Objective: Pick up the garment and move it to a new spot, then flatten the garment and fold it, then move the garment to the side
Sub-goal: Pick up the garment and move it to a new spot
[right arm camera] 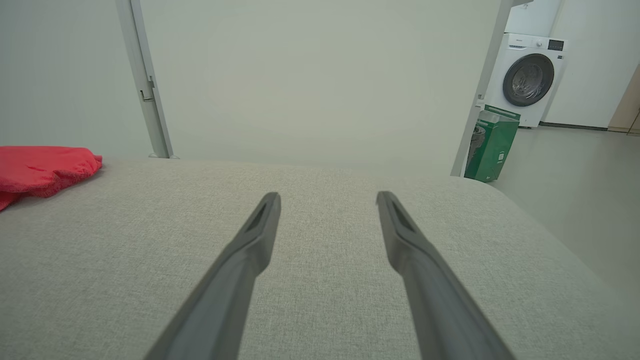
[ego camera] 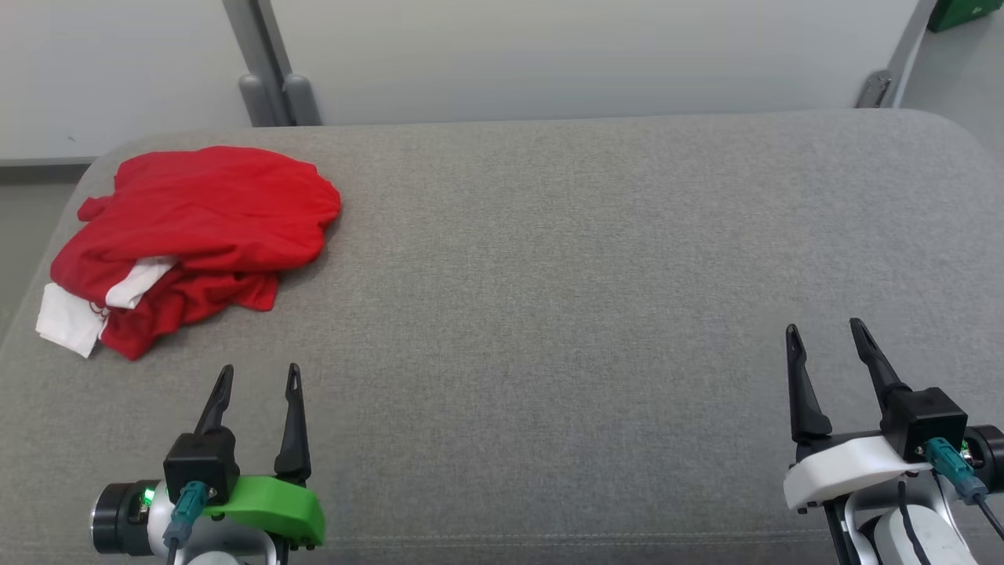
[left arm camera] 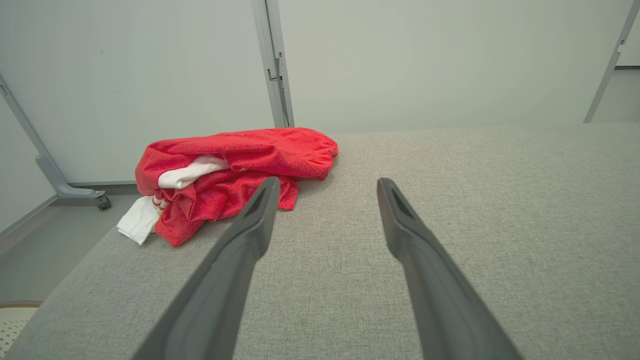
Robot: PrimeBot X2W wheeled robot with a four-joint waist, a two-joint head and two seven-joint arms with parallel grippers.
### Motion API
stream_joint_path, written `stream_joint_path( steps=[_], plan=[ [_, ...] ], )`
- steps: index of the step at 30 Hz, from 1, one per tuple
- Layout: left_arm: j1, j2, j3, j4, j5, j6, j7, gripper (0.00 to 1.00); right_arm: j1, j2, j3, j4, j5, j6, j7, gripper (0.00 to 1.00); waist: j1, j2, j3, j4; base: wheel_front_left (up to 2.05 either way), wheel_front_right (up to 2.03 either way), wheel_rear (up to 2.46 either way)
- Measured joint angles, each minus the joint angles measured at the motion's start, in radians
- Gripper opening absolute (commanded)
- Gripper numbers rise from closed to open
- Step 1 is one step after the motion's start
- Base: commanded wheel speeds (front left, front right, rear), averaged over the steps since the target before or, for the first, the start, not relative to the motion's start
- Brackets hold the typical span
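A red garment point(ego camera: 196, 227) with white parts lies crumpled in a heap at the far left of the grey padded surface point(ego camera: 565, 275). My left gripper point(ego camera: 260, 377) hovers open near the front left, a short way in front of the heap, with nothing between its fingers. In the left wrist view the garment point(left arm camera: 235, 170) sits ahead and to the left of the open left gripper point(left arm camera: 327, 186). My right gripper point(ego camera: 825, 333) stands open at the front right, far from the cloth. From the right wrist, the garment's edge point(right arm camera: 45, 167) shows at the far left, beyond the open right gripper point(right arm camera: 327, 200).
Pale partition panels on grey posts point(ego camera: 271, 74) stand behind the surface. A green bin point(right arm camera: 492, 150) and a white washing machine point(right arm camera: 527, 77) stand on the floor past the surface's right end. The surface drops off close to the garment's left side point(left arm camera: 75, 270).
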Motion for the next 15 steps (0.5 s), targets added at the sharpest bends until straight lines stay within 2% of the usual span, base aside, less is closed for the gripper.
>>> stream_joint_path(
  steps=[15],
  plan=[
    [0.001, -0.002, 0.011, 0.016, 0.014, -0.008, 0.0, 1.0, 0.005, 0.012, 0.007, 0.002, 0.0, 0.017, 0.0, 1.0, 0.0, 0.0, -0.02, 0.176, 0.0, 0.0, 0.0]
  ],
)
